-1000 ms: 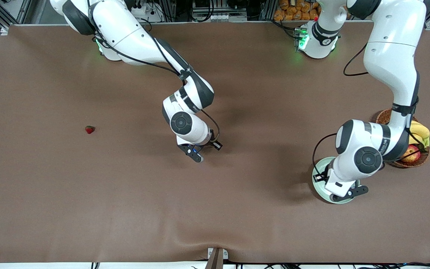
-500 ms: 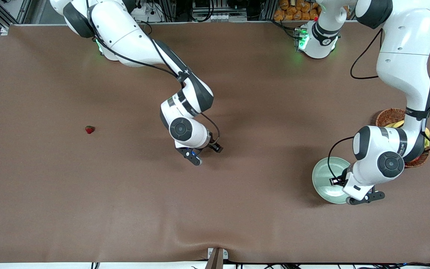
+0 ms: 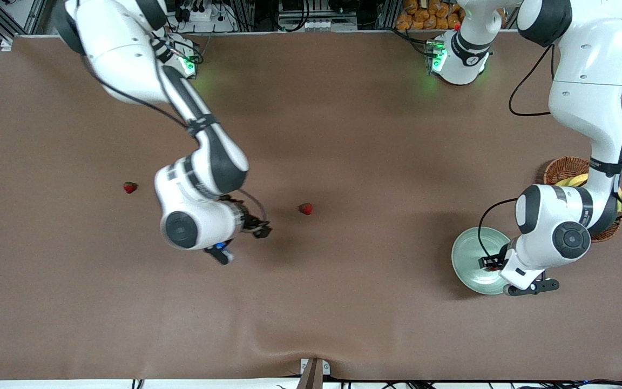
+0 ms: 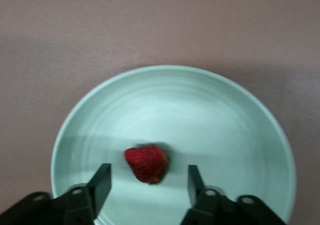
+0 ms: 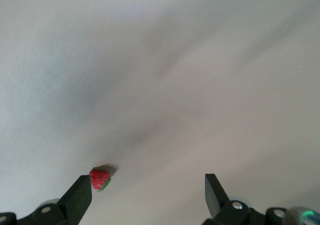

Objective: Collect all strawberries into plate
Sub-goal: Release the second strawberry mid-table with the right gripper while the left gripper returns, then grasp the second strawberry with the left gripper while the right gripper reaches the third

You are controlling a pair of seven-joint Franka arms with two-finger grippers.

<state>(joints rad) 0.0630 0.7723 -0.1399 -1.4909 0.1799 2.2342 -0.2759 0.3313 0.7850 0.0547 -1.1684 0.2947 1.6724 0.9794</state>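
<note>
A: Over the plate point(image 3: 470, 259), the left claw point(image 4: 148, 185) stands open, holding nothing, with one strawberry point(image 4: 146, 163) lying in the dish between its fingers.

B: And the right claw point(image 5: 148, 195)?

A: Spread wide and empty above the counter point(image 3: 343, 135), a strawberry point(image 5: 99, 179) by one finger. Another berry point(image 3: 305, 208) lies farther off on the counter. Best centre the berry between the fingers before closing.
</note>
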